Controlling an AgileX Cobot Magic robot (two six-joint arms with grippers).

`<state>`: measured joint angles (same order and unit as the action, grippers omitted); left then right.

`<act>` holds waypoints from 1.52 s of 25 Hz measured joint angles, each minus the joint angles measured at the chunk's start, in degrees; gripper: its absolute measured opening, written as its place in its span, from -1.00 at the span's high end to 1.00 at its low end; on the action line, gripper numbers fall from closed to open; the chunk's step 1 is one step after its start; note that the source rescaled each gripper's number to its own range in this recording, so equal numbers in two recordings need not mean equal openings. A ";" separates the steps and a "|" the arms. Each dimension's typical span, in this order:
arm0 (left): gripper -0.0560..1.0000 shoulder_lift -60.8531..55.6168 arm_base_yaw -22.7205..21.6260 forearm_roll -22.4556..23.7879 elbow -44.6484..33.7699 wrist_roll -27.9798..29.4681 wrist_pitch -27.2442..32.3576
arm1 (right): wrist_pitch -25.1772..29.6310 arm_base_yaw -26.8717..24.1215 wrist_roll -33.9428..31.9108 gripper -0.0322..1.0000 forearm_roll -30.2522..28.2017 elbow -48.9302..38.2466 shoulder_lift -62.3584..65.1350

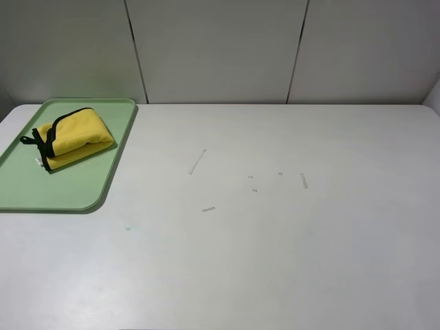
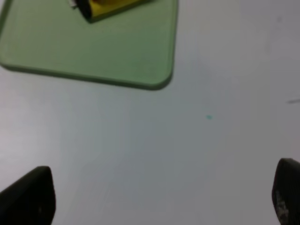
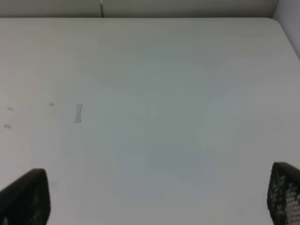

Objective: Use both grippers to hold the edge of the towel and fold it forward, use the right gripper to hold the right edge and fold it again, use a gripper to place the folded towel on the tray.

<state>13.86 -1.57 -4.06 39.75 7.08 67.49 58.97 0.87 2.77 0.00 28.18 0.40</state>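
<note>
Black fingertips (image 2: pixel 28 197) of the left claw (image 2: pixel 159 199) stand wide apart over bare bench (image 2: pixel 140 154), holding nothing; beyond it the folded towel (image 1: pixel 72 137) lies on the tray (image 1: pixel 82 192). Right claw (image 3: pixel 154 199), equally spread, is empty. Placing looks finished; judged best kept clear.

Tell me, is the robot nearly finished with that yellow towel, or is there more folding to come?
It looks finished. The towel lies folded into a small bundle on the green tray. Nothing is in hand: the left end effector and right end effector both stand open over bare table, holding nothing. No step appears left.
</note>
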 joint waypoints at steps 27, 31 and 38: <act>-1.00 -3.93 7.68 6.03 -3.51 -7.08 -0.91 | 0.00 0.00 0.00 -1.00 0.00 0.00 0.00; -1.00 -7.36 8.09 6.09 -9.33 -7.08 -6.25 | 0.00 0.00 0.00 -1.00 0.00 0.00 0.00; -1.00 -12.49 8.09 5.31 -11.67 -7.95 -7.04 | 0.00 0.00 0.00 -1.00 0.00 0.00 0.00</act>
<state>1.37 6.52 1.25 28.08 -0.87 60.45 58.97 0.87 2.77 0.00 28.18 0.40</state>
